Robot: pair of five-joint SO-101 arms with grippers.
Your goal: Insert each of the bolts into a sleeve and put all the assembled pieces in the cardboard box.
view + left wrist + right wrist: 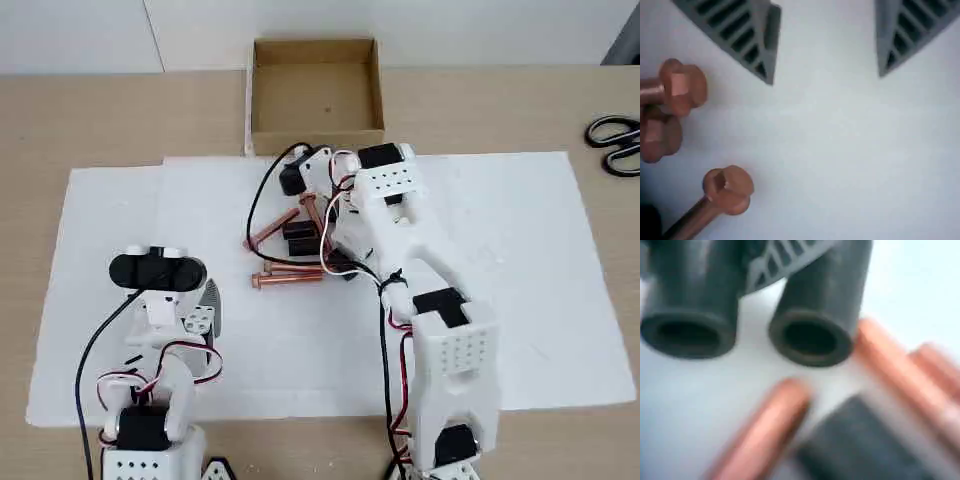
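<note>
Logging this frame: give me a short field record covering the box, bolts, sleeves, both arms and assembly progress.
Box: brown cardboard box, nothing inside.
Bolts: copper-coloured hex-head bolts loose on the white sheet; none seen sleeved.
Sleeves: black tubular sleeves lying among the bolts.
Left arm: left gripper open above bare sheet, beside bolt heads.
Right arm: white right arm stretched over the pile.
Progress: no assembled piece visible.
</note>
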